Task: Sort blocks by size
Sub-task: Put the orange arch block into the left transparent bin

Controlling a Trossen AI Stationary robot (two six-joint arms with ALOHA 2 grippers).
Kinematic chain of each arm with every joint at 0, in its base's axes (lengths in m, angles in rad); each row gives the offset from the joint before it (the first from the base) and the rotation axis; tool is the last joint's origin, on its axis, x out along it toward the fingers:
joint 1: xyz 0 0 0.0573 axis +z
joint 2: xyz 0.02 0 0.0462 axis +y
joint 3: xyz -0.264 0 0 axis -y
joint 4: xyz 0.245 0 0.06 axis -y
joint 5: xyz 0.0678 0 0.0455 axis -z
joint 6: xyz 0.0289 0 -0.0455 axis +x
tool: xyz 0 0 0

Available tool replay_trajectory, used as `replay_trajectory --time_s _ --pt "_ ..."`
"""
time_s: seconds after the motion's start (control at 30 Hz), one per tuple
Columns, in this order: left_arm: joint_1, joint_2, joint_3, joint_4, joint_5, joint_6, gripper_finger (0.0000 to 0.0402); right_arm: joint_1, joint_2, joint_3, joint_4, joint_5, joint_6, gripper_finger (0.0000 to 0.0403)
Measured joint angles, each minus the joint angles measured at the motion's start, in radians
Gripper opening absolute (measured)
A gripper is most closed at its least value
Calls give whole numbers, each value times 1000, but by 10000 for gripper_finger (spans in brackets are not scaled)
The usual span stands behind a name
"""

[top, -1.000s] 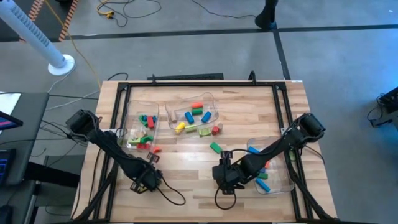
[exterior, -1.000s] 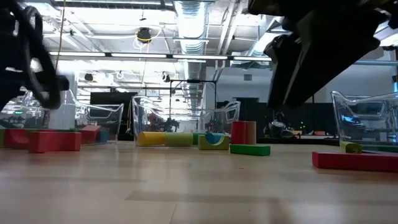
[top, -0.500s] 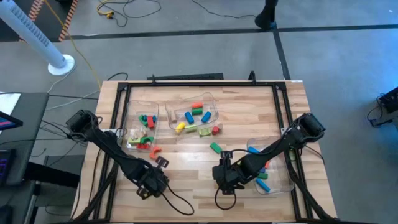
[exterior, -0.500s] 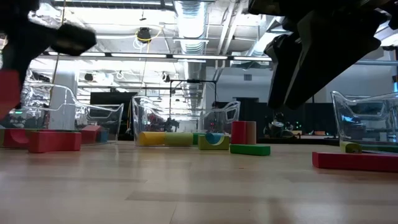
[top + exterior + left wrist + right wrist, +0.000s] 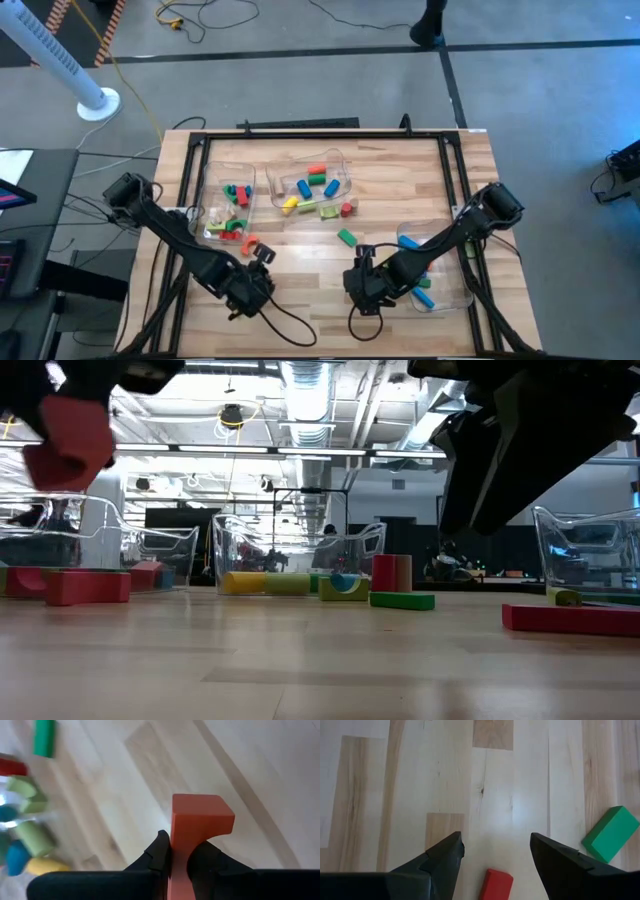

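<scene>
- The left gripper [image 5: 179,856] is sitting at the near-left part of the wooden table [image 5: 400,170], its fingers pinched shut on a red block [image 5: 196,829]. Only the left wrist view is showing this grip up close, the block standing up between the two dark fingers. In the low view the same red block [image 5: 68,442] is hanging well above the tabletop.
- Three clear plastic bins are showing in the high view. The left bin [image 5: 212,190] is lying left of the middle bin [image 5: 343,170], and the right bin [image 5: 462,290] is lying to its right and nearer the camera-side edge.
- Blocks are lying inside all three bins; red, green and blue ones in the left bin, a yellow cylinder [image 5: 290,205] among those in the middle bin, blue ones in the right bin. An exact count per bin cannot be told.
- One green block [image 5: 347,237] is lying loose on the table just below the middle bin. The right wrist view is showing it [image 5: 611,833] more plainly, with the end of a red bar [image 5: 497,883] near it that the high view hides under the arm.
- The right gripper [image 5: 495,855] is hovering over bare wood right of the left gripper, fingers spread wide and holding nothing.
- The low view is showing the same long red bar [image 5: 575,619] lying flat at its right.
</scene>
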Motion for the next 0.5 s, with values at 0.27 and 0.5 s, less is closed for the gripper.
replay_trajectory --time_s 0.27,0.5 --pt "0 -110 0 0 -115 -3 45 0 0 0 -6 0 1 265" --pt "0 -210 0 1 -216 -5 45 0 0 0 -11 2 7 265"
